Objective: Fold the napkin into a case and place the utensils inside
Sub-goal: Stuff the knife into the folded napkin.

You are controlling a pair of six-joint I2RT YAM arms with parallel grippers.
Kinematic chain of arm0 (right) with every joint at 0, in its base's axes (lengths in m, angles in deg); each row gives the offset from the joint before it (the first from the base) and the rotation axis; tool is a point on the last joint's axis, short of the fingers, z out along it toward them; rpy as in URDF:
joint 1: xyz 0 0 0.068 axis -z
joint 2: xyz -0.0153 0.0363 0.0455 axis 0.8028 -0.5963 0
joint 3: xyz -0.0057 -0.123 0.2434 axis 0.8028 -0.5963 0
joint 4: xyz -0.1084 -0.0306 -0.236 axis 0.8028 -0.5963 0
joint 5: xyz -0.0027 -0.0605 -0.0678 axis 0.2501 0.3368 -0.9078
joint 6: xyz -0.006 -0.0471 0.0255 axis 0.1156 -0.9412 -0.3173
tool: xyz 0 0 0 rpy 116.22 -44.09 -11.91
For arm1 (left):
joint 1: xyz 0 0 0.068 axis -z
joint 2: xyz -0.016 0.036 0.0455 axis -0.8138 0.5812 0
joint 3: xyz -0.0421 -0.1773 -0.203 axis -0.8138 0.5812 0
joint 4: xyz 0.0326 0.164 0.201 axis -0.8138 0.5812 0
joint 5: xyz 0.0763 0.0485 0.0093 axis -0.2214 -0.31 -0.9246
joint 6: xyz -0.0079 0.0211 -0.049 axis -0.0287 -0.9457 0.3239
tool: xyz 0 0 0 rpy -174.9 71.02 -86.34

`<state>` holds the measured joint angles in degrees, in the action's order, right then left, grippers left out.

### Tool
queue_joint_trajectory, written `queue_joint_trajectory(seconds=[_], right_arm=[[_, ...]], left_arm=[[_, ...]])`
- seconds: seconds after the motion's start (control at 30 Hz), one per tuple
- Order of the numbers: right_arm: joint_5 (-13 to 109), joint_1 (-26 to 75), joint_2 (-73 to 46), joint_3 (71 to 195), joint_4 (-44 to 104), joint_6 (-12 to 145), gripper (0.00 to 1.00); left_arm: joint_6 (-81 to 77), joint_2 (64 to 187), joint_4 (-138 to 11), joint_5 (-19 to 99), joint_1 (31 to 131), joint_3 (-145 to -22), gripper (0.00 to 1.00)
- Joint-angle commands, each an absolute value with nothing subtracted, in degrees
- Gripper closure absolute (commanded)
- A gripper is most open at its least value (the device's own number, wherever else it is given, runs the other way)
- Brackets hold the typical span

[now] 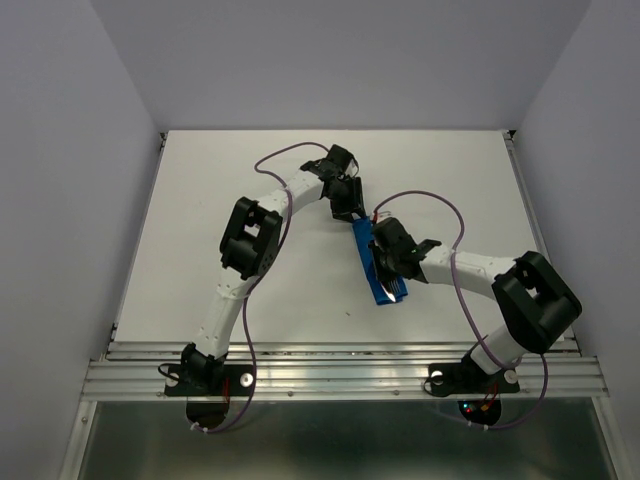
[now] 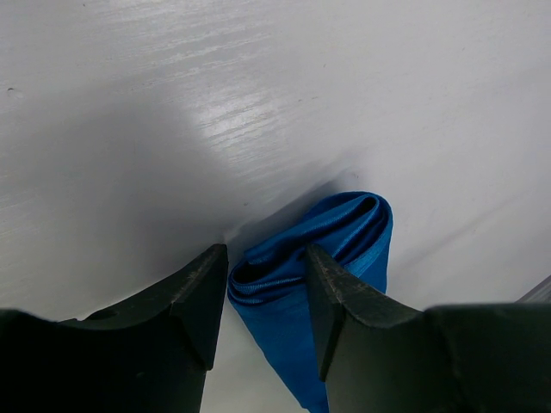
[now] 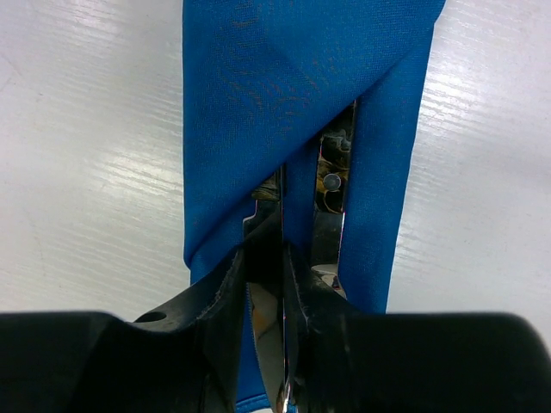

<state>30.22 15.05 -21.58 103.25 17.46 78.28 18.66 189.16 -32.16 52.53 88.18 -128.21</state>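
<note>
Right wrist view, right hand point(image 3: 269, 258) pinched on a utensil point(image 3: 269, 353) in the case point(image 3: 250, 103), left hand point(image 2: 264, 258) parted astride its end.

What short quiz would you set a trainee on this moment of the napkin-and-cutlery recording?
1. True or false: the right tool is open and empty.
2. Which tool has its fingers on either side of the far end of the folded napkin?
3. In the right wrist view, what shows in the napkin's slit? A) only cloth B) metal utensils C) a plastic straw

Key: 1. False: it is shut on one of the utensils. 2. The left tool. 3. B.
</note>
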Motion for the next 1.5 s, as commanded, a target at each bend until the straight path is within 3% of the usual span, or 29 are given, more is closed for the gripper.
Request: queue_joint_trajectory(seconds=[0.0, 0.4, 0.93, 1.03, 1.13, 1.17, 1.47], right_arm=[[27.93, 14.55, -20.92, 104.25, 15.88, 79.4, 0.82], [24.85, 14.55, -21.8, 107.58, 17.73, 80.37, 0.92], [24.06, 14.55, -25.57, 109.7, 21.06, 80.54, 0.91], [24.24, 14.55, -25.32, 109.35, 21.15, 80.89, 0.88], [24.59, 14.55, -24.61, 109.0, 21.15, 80.98, 0.75], [24.76, 14.55, -23.91, 108.82, 21.07, 81.07, 0.66], [26.08, 14.55, -19.69, 108.2, 17.2, 81.51, 0.62]], left_arm=[[17.75, 187.47, -29.56, 51.61, 89.18, -125.9, 0.48], [17.57, 187.03, -30.17, 51.88, 89.18, -124.75, 0.48], [17.48, 186.68, -30.26, 51.97, 89.18, -124.14, 0.48], [17.48, 186.59, -30.35, 51.97, 89.18, -123.97, 0.48], [17.57, 186.59, -30.52, 52.05, 89.18, -123.7, 0.48], [17.57, 186.59, -30.61, 52.05, 89.18, -123.61, 0.48], [17.66, 186.59, -30.88, 52.05, 89.18, -123.44, 0.48]])
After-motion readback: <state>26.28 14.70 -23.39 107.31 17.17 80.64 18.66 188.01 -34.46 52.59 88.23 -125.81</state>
